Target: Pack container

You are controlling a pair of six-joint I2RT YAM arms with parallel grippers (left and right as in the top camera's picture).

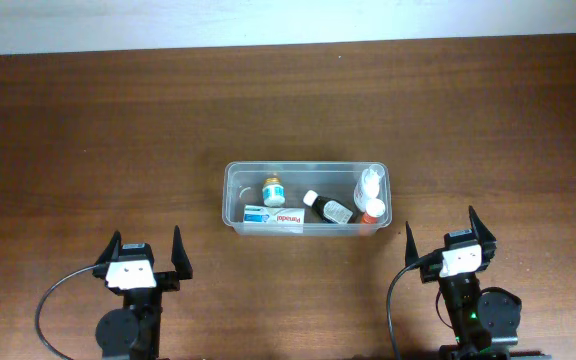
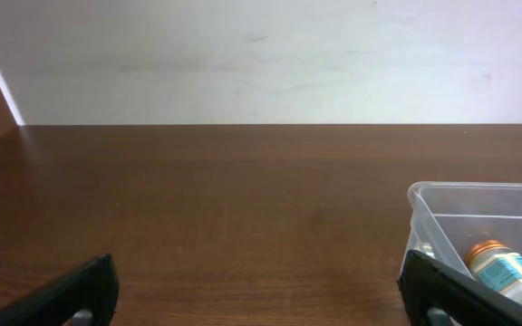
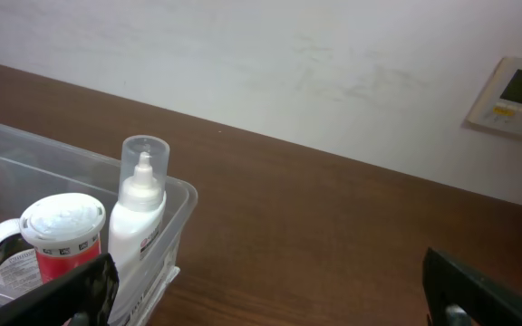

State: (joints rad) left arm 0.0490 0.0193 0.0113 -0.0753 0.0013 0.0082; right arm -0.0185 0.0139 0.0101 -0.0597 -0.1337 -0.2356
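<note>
The clear plastic container (image 1: 234, 200) stands at the middle of the table. In it lie a small orange-capped jar (image 1: 272, 189), a white and blue box (image 1: 272, 216), a dark bottle (image 1: 327, 207), a red-labelled bottle (image 1: 372, 209) and a white dropper bottle (image 1: 368, 183). My left gripper (image 1: 147, 252) is open and empty, near the front edge, left of the container. My right gripper (image 1: 444, 237) is open and empty, right of the container. The left wrist view shows the container's corner (image 2: 420, 222) and the jar (image 2: 506, 270). The right wrist view shows the dropper bottle (image 3: 140, 213) and the red-labelled bottle (image 3: 62, 234).
The brown wooden table (image 1: 88, 130) runs back to a white wall (image 1: 268, 20). A white wall panel (image 3: 515, 95) shows in the right wrist view. Black cables loop out to the left of both grippers at the front edge.
</note>
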